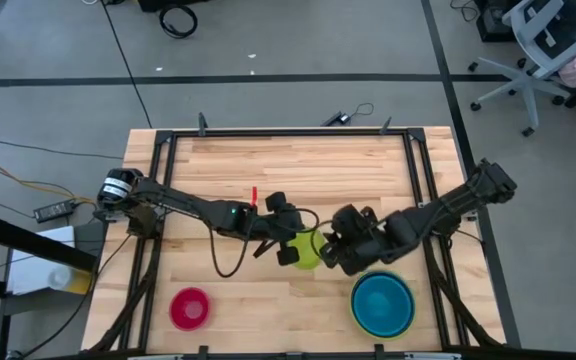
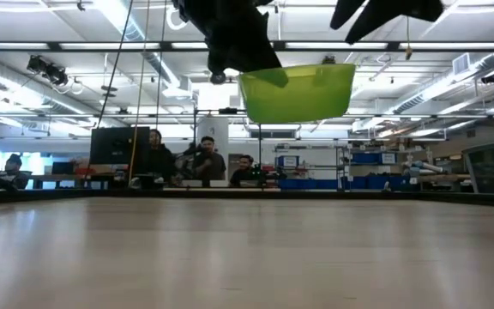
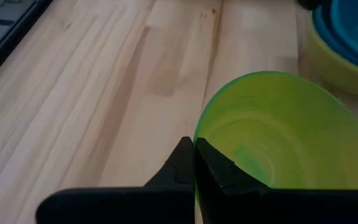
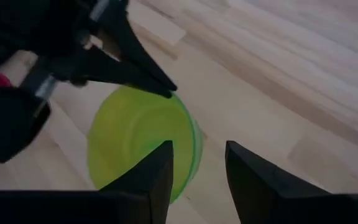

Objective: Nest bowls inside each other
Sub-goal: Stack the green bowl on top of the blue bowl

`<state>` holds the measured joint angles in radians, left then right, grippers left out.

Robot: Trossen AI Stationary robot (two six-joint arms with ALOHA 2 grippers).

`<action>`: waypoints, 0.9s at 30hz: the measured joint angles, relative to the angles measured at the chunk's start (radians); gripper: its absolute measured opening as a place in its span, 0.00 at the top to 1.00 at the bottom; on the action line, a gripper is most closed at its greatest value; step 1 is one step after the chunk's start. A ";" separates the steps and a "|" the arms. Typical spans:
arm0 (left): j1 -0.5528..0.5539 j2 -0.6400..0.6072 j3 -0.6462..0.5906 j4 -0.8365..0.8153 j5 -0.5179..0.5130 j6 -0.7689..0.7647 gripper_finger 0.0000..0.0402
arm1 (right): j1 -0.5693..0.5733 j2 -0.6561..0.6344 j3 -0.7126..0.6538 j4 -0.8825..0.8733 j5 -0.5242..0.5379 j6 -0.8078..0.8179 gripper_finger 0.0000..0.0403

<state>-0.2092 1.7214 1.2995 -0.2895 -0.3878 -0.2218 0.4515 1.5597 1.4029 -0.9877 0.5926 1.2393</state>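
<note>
A small green bowl [image 1: 308, 250] hangs well above the table [image 2: 298, 90] at its middle, with my left gripper [image 1: 286, 245] shut on its rim. My right gripper [image 1: 330, 252] stands open just to the bowl's right and above it. In the right wrist view its fingers [image 4: 160, 180] stand over the bowl's edge [image 4: 185, 155], and no touch shows. A cyan-blue bowl [image 1: 383, 303] sits nested in a lime-green one [image 3: 328, 68] at the near right. A red-pink bowl [image 1: 190, 308] rests on its base at the near left. My left gripper pinches the green bowl's rim [image 3: 196, 134] on the side toward the table's left, one finger inside the bowl and one outside. The fingers come slanting down from the left. The bowl hangs lifted clear of the table, mouth up and slightly tilted.
The bare wooden tabletop [image 1: 298, 165] stretches across the far half. A black frame [image 1: 158, 170] runs along the table's edges. A small red object [image 1: 254, 195] lies near the left arm. People sit in the room beyond the table [image 2: 200, 159].
</note>
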 joint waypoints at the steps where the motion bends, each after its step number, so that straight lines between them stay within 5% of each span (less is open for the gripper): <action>1: 0.000 0.000 0.000 0.004 0.000 0.000 1.00 | -0.014 0.000 0.000 0.001 -0.018 -0.015 0.62; 19: -0.011 -0.012 0.037 0.053 -0.013 -0.022 1.00 | -0.107 0.009 0.001 0.038 -0.227 -0.234 0.65; 27: -0.011 -0.027 0.037 0.054 -0.012 -0.057 1.00 | -0.130 0.009 0.001 0.023 -0.291 -0.272 0.86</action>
<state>-0.2199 1.6947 1.3369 -0.2350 -0.4001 -0.2786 0.3218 1.5684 1.4036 -0.9644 0.3021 0.9671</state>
